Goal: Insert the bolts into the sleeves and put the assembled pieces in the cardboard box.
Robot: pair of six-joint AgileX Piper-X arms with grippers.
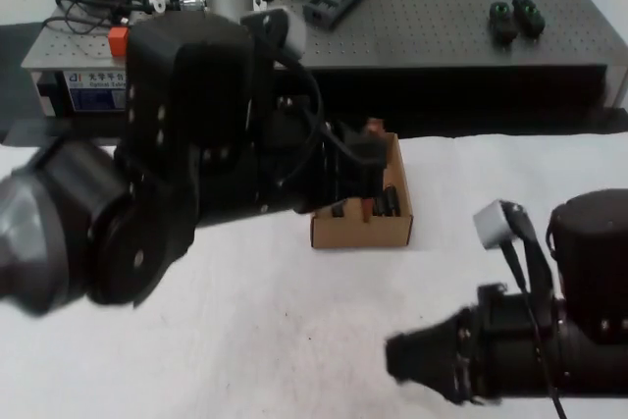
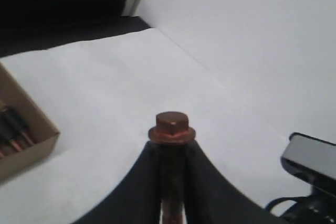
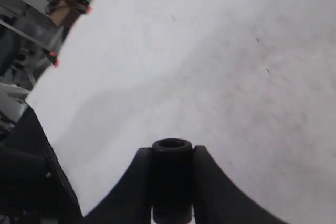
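Left wrist view: one bolt clamped; right wrist: one sleeve clamped.

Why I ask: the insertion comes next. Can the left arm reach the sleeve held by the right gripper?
Probably yes: only white cloth lies between the arms. The left gripper is shut on the bolt, the right gripper on the sleeve, its bore open.

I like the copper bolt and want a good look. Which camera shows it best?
The left wrist view: the bolt sits close up, its hex head poking out of the left gripper. The high view catches just a coppery bit by the cardboard box. The right wrist view faces the right gripper's sleeve.
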